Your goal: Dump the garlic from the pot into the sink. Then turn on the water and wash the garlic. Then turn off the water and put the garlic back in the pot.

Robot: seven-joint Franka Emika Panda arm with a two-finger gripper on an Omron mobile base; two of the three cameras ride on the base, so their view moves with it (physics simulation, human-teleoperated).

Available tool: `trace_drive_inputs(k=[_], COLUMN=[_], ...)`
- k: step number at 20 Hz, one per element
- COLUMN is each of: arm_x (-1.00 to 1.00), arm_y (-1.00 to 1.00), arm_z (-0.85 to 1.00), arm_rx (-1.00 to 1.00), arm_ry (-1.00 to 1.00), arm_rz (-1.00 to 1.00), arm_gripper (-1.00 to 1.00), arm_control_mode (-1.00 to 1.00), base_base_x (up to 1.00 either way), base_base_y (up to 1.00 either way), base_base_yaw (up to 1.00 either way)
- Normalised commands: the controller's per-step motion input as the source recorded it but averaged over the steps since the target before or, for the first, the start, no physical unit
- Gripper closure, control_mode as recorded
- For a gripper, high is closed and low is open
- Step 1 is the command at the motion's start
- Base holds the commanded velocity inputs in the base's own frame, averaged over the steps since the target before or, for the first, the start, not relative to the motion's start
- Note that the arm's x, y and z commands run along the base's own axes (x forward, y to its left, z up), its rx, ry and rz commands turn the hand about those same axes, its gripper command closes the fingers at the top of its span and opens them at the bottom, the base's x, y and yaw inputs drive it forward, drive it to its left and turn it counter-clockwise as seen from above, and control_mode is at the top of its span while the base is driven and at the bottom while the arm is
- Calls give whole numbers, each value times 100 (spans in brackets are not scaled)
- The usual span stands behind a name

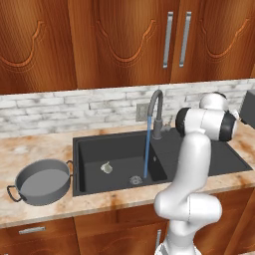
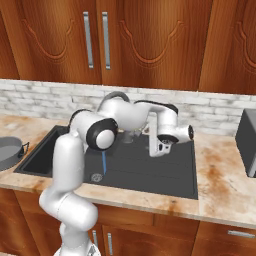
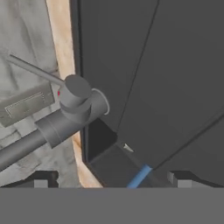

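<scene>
A thin blue stream of water (image 1: 146, 154) runs from the dark grey gooseneck faucet (image 1: 156, 109) into the dark charcoal rectangular sink (image 1: 89, 149), where the small whitish garlic bulb (image 1: 106, 168) lies on the basin floor. The shallow grey metal pot (image 1: 42, 182) stands on the counter just left. The white arm's two-finger gripper (image 3: 112, 177) hovers beside the faucet, jaws spread, holding nothing.

In the right base view the arm's own white links hid the faucet (image 2: 120, 95) almost wholly and covered the left part of the sink (image 2: 150, 170), garlic included. The pot (image 2: 9, 152) was cut off by that picture's left edge. In the left base view the arm masked the hand. In the hand view only the fingertips (image 3: 41, 180) showed, far enough apart to tell that the jaws were spread.
</scene>
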Motion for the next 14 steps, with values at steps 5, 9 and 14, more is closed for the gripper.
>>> trace_drive_inputs(k=[5,9,14], arm_x=[19,30,50], arm_y=[-44,-14,0], arm_z=[0,0,0], arm_rx=[28,20,13], arm_ry=[6,3,25], arm_rz=[11,5,0], arm_gripper=[-100,-100,-100], arm_control_mode=[-100,-100,-100], base_base_x=[0,0,0], base_base_y=[0,0,0], base_base_yaw=[0,0,0])
